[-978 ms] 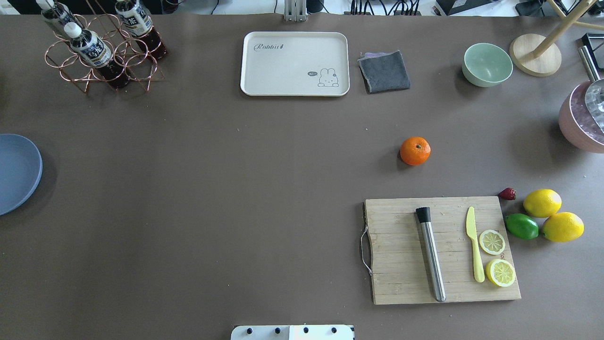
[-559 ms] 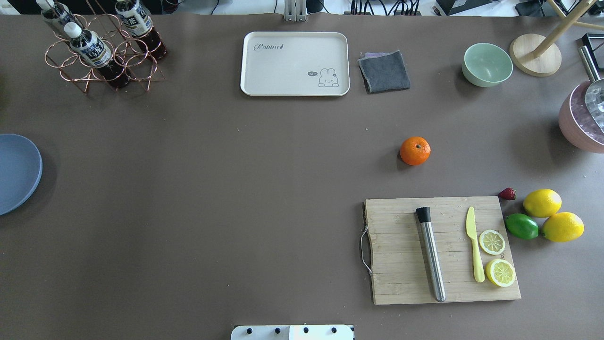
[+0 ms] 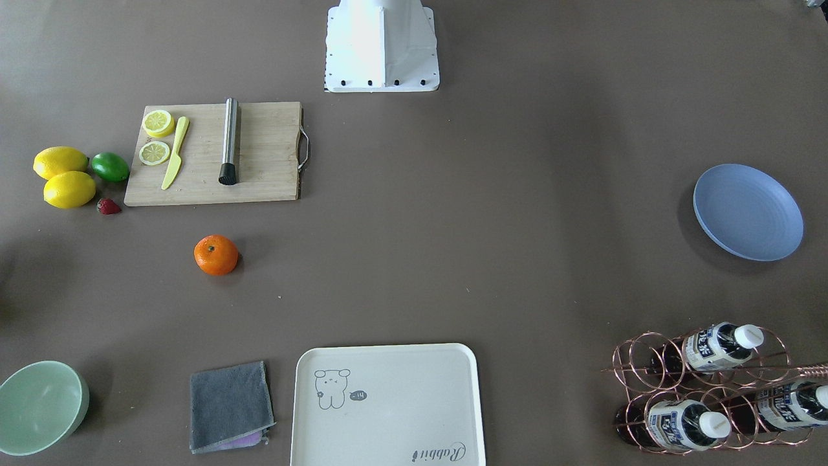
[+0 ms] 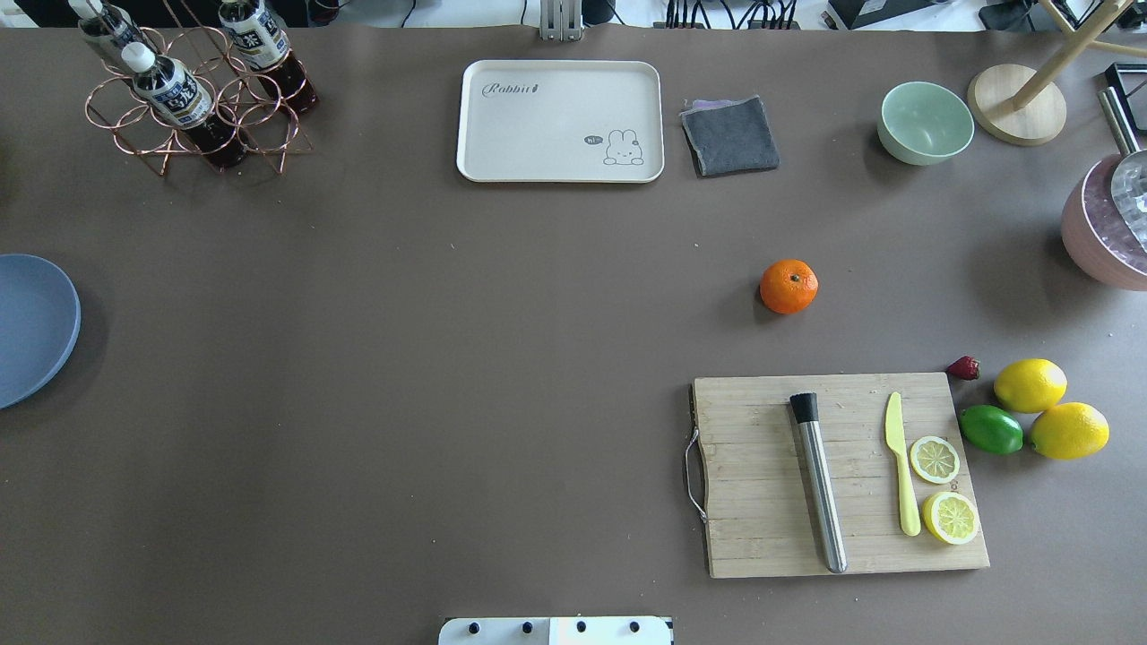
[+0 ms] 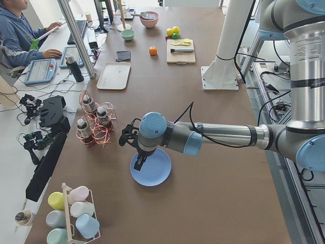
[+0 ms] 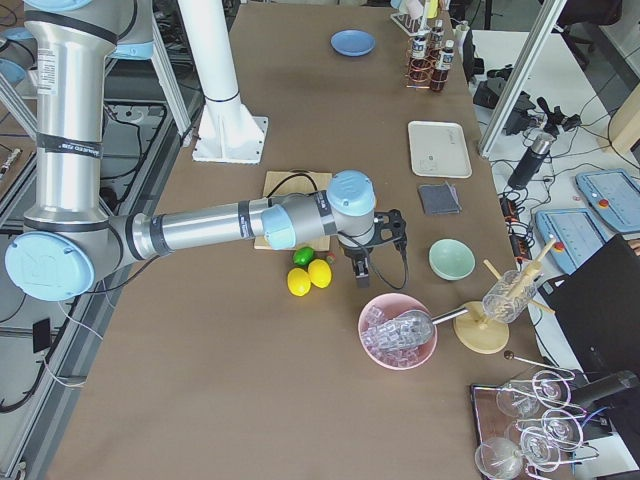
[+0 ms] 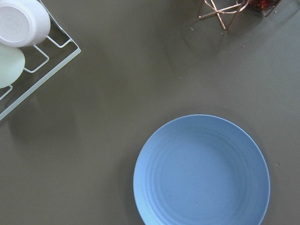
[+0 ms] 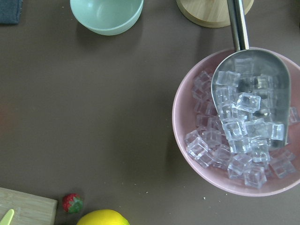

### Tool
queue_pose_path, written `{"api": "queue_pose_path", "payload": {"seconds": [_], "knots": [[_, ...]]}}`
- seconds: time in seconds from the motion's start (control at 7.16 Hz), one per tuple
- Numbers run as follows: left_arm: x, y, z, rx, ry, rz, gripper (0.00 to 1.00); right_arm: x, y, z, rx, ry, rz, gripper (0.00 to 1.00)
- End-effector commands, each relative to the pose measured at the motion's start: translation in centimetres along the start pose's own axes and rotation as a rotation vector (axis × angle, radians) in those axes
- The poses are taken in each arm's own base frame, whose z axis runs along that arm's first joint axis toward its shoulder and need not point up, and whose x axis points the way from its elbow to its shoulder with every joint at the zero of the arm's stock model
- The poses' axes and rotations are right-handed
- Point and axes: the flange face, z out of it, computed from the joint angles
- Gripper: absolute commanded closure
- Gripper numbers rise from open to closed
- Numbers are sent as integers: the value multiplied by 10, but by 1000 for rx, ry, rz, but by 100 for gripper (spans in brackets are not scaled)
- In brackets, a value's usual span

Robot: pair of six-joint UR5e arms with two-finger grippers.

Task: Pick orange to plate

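Plainly well apart from both hands: the orange (image 4: 789,286), bare on the brown tabletop (image 4: 358,358), at about 3 o'clock from its middle in the overhead view. Sits stem dimple up, toward 12 o'clock of the cutting board (image 4: 762,475), near it but not touching.

Next, the left hand (image 5: 137,163): over the plate (image 5: 152,175) at the tabletop's 9 o'clock edge, far across from the fruit. Shows only in the left-end view, so cannot tell whether spread or pressed together.

Then the right hand (image 6: 362,275): near the two lemons (image 6: 320,272) and the pink bowl of ice (image 6: 398,330), toward 3 o'clock of the orange. Shows only in the right-end view; again cannot tell spread from pressed together.

Hard to make out: the orange in the right-end view, somewhere behind the near arm. Plate cut off by the overhead frame at 9 o'clock, whole in the front-facing view, cut off at the bottom in the left wrist view. Pink bowl likewise cut at the overhead's 3 o'clock edge. Fingers of both hands outside the wrist views.

Readable: "Rabbit" in script on the cream tray (image 4: 560,121) at 12 o'clock, plus a tiny "hi" in a speech bubble beside its rabbit drawing. Labels on the bottles (image 4: 170,85) in the copper wire rack (image 4: 193,121) at 10 o'clock: printed characters, too small to read.
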Motion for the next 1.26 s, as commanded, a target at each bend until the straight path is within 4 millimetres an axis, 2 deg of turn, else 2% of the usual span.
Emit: {"api": "queue_pose_path", "payload": {"seconds": [0.0, 0.14, 0.28, 0.42, 0.56, 0.7, 0.98, 1.12], "knots": [[-1, -25, 30, 4, 24, -6, 2, -108, -35, 35, -37, -35, -50, 0], [-21, -14, 54, -16, 28, -13, 1, -135, -42, 44, -39, -55, -78, 0], [-38, -7, 91, -46, 40, -3, 2, -151, -45, 52, -33, -40, -92, 0], [-65, -5, 114, -54, 39, -10, 2, -166, -42, 65, -15, 20, -87, 0], [-77, -1, 137, -80, 3, -7, 2, -185, -42, 78, -14, 39, -89, 0], [-74, 3, 160, -120, -35, 4, 2, -195, -41, 81, -16, 32, -96, 0], [-85, 31, 200, -163, -25, 22, 2, -201, -41, 87, -13, 41, -112, 0], [-87, 35, 203, -168, -20, 19, 2, -202, -41, 90, 4, 37, -129, 0]]}}
